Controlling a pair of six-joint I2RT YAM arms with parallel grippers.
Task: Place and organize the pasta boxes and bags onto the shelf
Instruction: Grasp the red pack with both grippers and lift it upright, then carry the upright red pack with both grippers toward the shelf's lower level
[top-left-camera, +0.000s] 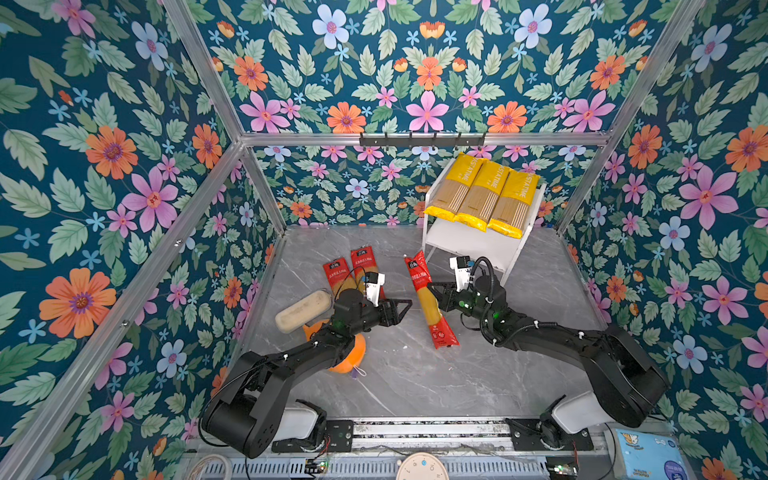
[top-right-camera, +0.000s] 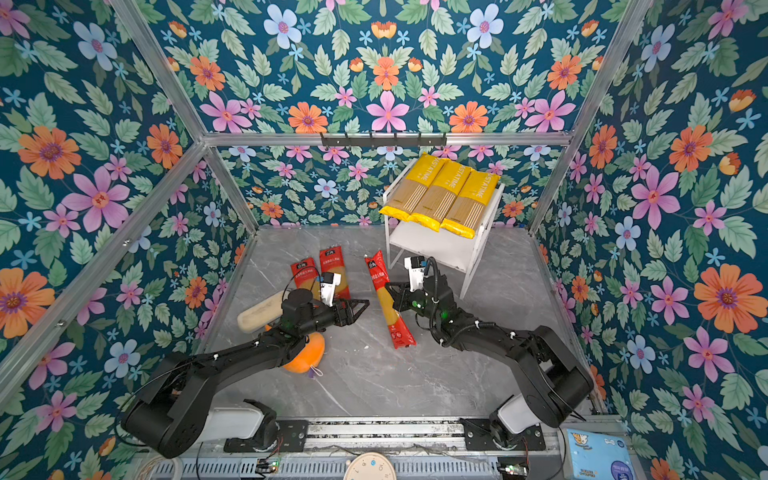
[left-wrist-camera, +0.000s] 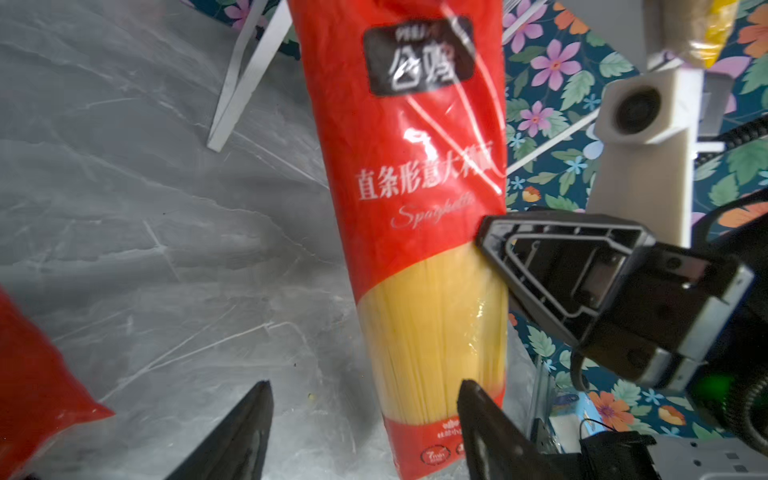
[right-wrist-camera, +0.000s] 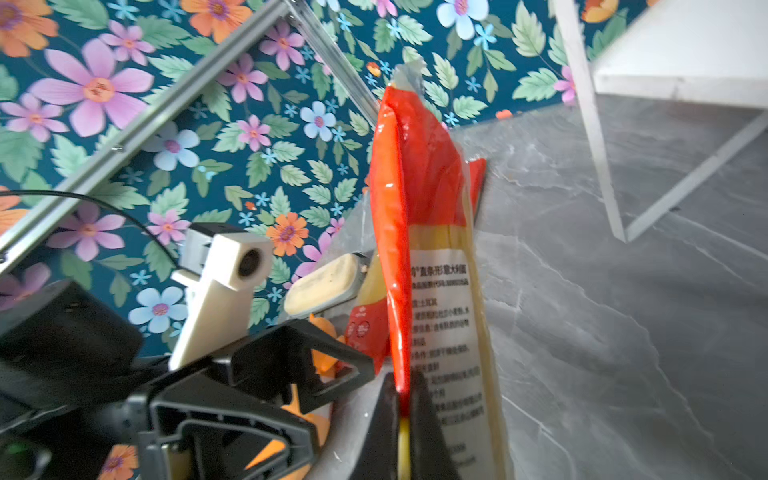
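My right gripper (top-left-camera: 434, 291) (right-wrist-camera: 402, 386) is shut on the side seam of a red-ended spaghetti bag (top-left-camera: 430, 311) (top-right-camera: 388, 301) (right-wrist-camera: 424, 187) (left-wrist-camera: 415, 187), which is turned on its edge over the grey floor. My left gripper (top-left-camera: 405, 307) (left-wrist-camera: 365, 384) stands open just left of that bag, with nothing between its fingers. Two more red bags (top-left-camera: 338, 274) (top-left-camera: 365, 262) lie behind the left arm. Three yellow pasta packs (top-left-camera: 482, 195) (top-right-camera: 442, 193) lie side by side on the top board of the white shelf (top-left-camera: 478, 245) (top-right-camera: 436, 245). Its lower board is bare.
A beige oblong object (top-left-camera: 303, 311) and an orange plush toy (top-left-camera: 349, 357) lie by the left arm, partly under it. A blue tissue pack (top-left-camera: 648, 457) and a round white device (top-left-camera: 422, 467) sit at the front rail. Floral walls close in the floor on three sides.
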